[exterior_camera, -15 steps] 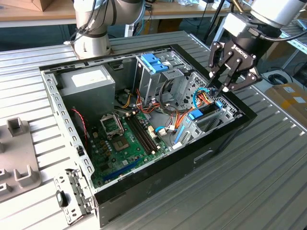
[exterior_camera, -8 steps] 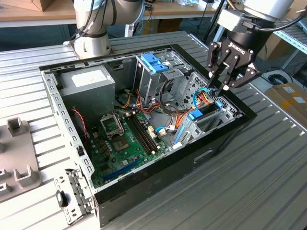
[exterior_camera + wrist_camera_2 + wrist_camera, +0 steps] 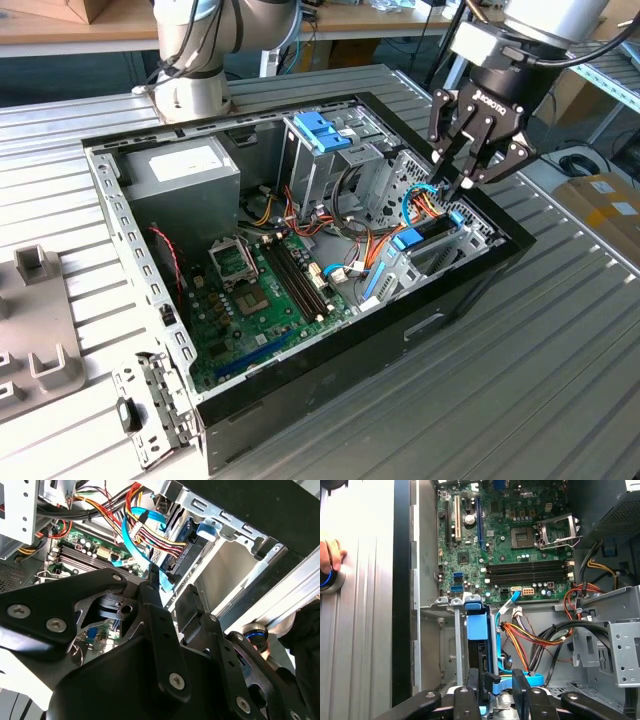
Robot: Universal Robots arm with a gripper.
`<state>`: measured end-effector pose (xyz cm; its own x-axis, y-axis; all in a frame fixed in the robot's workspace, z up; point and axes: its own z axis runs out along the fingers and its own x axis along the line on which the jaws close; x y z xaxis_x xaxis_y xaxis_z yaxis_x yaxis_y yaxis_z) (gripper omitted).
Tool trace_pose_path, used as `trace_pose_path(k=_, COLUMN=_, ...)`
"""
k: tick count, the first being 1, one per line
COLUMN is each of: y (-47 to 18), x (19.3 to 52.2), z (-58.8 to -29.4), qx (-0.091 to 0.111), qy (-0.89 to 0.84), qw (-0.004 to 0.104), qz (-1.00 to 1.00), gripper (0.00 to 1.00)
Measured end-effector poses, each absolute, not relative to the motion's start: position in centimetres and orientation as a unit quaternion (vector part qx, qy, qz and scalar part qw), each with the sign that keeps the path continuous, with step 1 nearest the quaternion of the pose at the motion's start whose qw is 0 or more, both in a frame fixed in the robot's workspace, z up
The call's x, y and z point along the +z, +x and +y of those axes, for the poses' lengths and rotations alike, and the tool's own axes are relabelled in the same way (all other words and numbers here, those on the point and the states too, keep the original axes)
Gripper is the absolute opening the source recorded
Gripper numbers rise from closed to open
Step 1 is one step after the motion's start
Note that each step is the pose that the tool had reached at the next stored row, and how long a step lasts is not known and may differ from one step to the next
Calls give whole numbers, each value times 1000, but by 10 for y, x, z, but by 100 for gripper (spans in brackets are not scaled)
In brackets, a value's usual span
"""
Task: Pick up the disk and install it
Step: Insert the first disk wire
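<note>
A workshop: slatted metal bench (image 3: 560, 330), open computer case (image 3: 300, 380) (shelving behind).

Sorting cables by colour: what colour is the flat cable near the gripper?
Light blue; the flat cable shows best in the second wrist view, above the gripper.

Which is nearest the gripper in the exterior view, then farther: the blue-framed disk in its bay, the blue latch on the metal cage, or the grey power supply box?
1. Blue-framed disk, just below the gripper.
2. Blue latch, toward the exterior view's left.
3. Grey power supply box, far left corner.
</note>
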<state>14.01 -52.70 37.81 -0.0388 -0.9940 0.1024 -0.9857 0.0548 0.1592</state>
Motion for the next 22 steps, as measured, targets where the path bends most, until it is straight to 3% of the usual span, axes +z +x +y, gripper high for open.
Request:
trace_pose_path(k=15, y=141, x=376, z=-527, qx=-24, qy=687, qw=94, qz=-720, gripper=39)
trace_pose_path(k=18, y=141, x=375, z=-527, qx=-24, qy=687, qw=94, qz=-720, gripper=20)
trace_pose_path(k=22, y=141, x=375, z=-527, qx=-24, qy=687, qw=94, qz=-720, gripper=16)
